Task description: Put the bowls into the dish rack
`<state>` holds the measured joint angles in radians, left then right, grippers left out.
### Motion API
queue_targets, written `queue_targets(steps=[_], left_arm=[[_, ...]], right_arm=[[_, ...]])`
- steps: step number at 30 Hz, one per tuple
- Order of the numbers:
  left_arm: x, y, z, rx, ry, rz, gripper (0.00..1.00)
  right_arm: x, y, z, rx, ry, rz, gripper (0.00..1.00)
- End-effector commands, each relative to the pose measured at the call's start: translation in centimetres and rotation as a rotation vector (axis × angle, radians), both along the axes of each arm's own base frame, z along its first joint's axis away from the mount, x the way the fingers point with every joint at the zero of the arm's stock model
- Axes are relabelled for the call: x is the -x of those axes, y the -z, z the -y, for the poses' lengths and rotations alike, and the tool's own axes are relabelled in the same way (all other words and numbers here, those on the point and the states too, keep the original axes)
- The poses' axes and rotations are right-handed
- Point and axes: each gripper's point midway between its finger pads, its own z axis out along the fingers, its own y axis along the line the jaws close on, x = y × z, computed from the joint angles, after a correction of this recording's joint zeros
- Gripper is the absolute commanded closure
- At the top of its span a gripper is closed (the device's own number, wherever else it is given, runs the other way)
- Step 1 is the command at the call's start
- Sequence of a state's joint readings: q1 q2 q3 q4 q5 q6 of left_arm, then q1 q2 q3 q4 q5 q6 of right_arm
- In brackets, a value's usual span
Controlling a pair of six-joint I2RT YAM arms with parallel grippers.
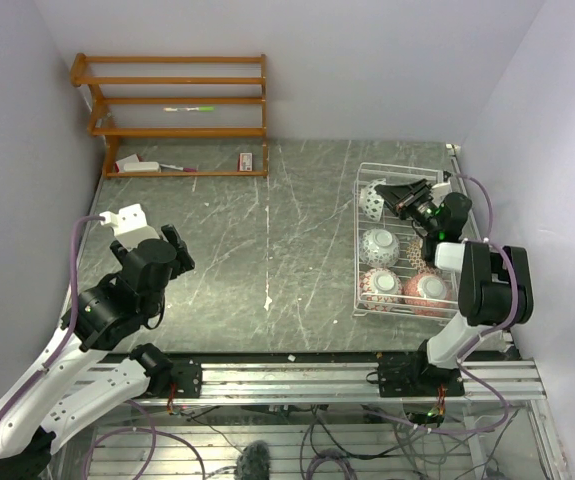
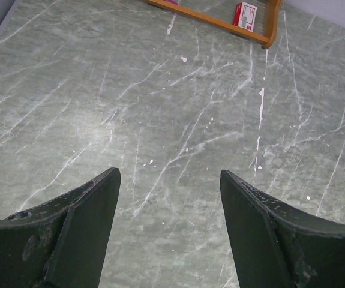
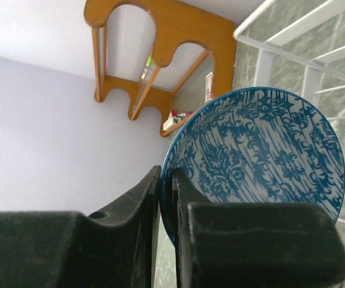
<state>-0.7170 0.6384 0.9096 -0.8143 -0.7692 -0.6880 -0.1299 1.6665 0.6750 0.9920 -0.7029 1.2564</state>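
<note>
The white wire dish rack [image 1: 359,262] stands at the table's right. My right gripper [image 1: 395,193] is over its far end, shut on the rim of a blue-patterned bowl [image 3: 262,156], one finger inside and one outside. That bowl [image 1: 372,200] stands tilted on edge in the rack's far left corner. Four more bowls sit in the rack: a blue-grey one [image 1: 380,245] and a brown-patterned one in the middle and two red-pink ones [image 1: 380,286] [image 1: 428,289] at the near end. My left gripper [image 1: 172,246] is open and empty over bare table at the left [image 2: 169,177].
An orange-brown wooden shelf unit [image 1: 179,105] stands at the back left, with a small red box [image 2: 246,14] and other small items on its lowest board. It also shows in the right wrist view [image 3: 160,36]. Walls close in on both sides.
</note>
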Motion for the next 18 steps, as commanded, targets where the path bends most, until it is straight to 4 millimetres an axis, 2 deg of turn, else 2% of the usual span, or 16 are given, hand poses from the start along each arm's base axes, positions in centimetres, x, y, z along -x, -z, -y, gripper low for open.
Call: queue_targets(steps=[1,9,18], left_arm=[[0.0,-0.8,-0.5,0.004,-0.025,0.023,0.22],[0.0,-1.0,-0.7,-0.007,-0.034,0.024,0.22],[-0.2,-0.8,-0.6,-0.01,-0.035,0.018,0.22]], right_arm=[[-2.0,-0.2,1.2,-0.015,0.041,0.039,0.88],[-3.0,4.4,1.7,-0.086,0.036,-0.069,0.86],[-2.7,8.6,4.8,-0.012,0.111,-0.209,0.81]])
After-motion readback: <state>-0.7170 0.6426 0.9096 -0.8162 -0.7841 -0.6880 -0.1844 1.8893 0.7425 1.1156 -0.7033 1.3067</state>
